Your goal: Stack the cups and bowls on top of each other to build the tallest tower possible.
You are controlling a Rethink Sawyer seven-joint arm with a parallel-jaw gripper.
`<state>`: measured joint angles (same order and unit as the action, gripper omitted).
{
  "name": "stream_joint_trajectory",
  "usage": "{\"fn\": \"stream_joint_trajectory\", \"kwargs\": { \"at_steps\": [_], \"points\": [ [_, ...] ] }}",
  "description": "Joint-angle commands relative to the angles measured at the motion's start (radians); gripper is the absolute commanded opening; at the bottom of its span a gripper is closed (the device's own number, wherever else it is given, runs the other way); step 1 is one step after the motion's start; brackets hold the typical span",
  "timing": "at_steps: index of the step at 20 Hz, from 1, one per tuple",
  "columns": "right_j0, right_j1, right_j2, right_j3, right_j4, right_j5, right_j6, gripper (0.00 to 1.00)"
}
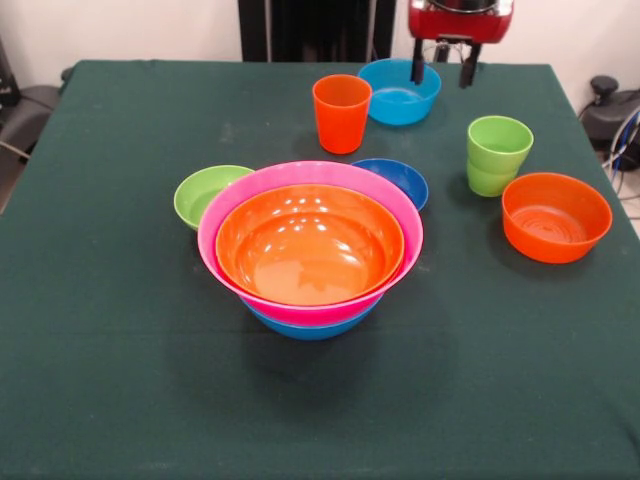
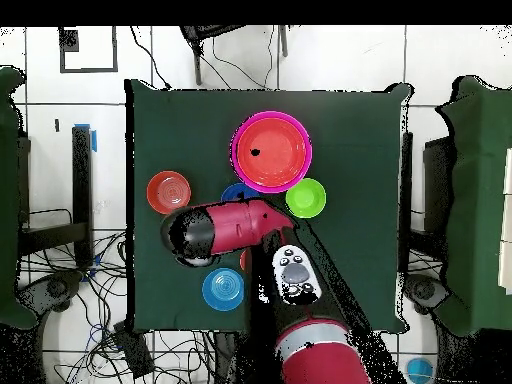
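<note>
The tower [image 1: 310, 245] stands mid-table: a large blue bowl at the bottom, a pink bowl in it, and an orange bowl on top; it also shows in the overhead view [image 2: 271, 152]. An orange cup [image 1: 341, 112] stands behind it. Two lime green cups [image 1: 497, 155] are nested at the right. The small bowls lie around: lime green [image 1: 205, 193], dark blue [image 1: 397, 178], light blue [image 1: 400, 92], orange [image 1: 555, 215]. My gripper [image 1: 442, 65] hangs open and empty above the table, just right of the light blue bowl.
The table [image 1: 120, 350] has a dark green cloth. In the overhead view my red arm [image 2: 225, 228] lies across the table's near half and hides the green cups. Cables and chairs surround the table.
</note>
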<state>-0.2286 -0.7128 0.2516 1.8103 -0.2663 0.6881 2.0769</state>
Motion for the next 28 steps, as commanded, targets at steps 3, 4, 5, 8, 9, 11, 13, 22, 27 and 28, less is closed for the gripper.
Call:
{"fn": "stream_joint_trajectory", "kwargs": {
  "at_steps": [3,4,5,8,9,11,13,22,27,28],
  "points": [
    [0.118,-0.023,-0.028,-0.038,0.069,0.026,0.197,1.0],
    [0.13,-0.023,-0.035,-0.038,0.076,0.022,0.203,1.0],
    [0.136,-0.018,-0.041,-0.042,0.081,0.015,0.202,1.0],
    [0.15,-0.008,-0.061,-0.054,0.091,0.003,0.197,1.0],
    [0.153,-0.006,-0.069,-0.06,0.092,0.0,0.194,1.0],
    [0.159,-0.004,-0.088,-0.063,0.092,-0.01,0.19,1.0],
    [0.161,-0.007,-0.109,-0.062,0.086,-0.014,0.181,1.0],
    [0.125,-0.03,-0.113,-0.076,0.094,0.091,0.075,1.0],
    [0.107,0.02,-0.127,-0.114,0.083,0.093,0.069,1.0],
    [0.107,0.033,-0.13,-0.124,0.078,0.088,0.071,1.0]
  ]
}}
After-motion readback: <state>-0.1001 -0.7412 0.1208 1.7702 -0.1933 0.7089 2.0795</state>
